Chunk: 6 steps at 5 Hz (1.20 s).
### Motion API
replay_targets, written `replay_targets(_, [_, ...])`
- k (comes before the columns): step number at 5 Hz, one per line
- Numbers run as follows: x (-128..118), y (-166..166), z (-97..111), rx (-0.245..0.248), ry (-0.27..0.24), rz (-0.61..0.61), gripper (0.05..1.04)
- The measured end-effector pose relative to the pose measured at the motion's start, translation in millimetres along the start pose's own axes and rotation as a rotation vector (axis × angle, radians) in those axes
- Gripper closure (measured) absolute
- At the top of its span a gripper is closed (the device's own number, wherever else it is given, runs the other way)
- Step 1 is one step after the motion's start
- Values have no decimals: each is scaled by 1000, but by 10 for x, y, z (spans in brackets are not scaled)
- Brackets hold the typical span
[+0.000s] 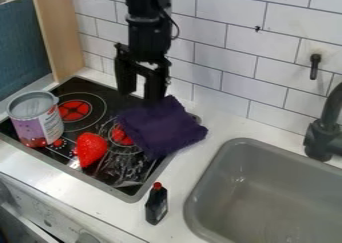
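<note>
Cloth (162, 128), dark purple, rumpled: directly below the gripper (140, 97) and a little to its right in view, its upper edge up against the right-hand fingertip. Gripper open, fingers pointing down and set apart, pale wall showing between them. Whether the fingertip presses on the fabric, cannot tell. Cloth lies partly on the black stove (93, 94), partly over its right rim onto the white tabletop (184, 172).

Left of and below the gripper: strawberry (91, 148), red, pointed end down, on the stove, near the cloth but apart from it. Farther left: can (32, 124), lilac and white, grey top, upright at the stove's left side. Well below the gripper, past the cloth: bottle (156, 206), dark with red cap, upright on the tabletop beside the stove's near corner. Lower right of the gripper: sink (267, 187), grey, black faucet (324, 137) at its far right. Behind the gripper: white tiled wall (220, 52).
</note>
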<state>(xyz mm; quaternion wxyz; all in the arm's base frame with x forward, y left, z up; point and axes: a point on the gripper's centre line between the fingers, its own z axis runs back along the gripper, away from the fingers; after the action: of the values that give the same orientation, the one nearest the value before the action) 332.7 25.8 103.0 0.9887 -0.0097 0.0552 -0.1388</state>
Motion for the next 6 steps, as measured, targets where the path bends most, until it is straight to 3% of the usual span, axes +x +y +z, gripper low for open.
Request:
replay_targets(3, [220,-49,-580,17,95,9,83])
replay_targets(5, [283,54,-646,53,118,42,83])
replay_targets(6, [201,263,-647,104,139,108,83])
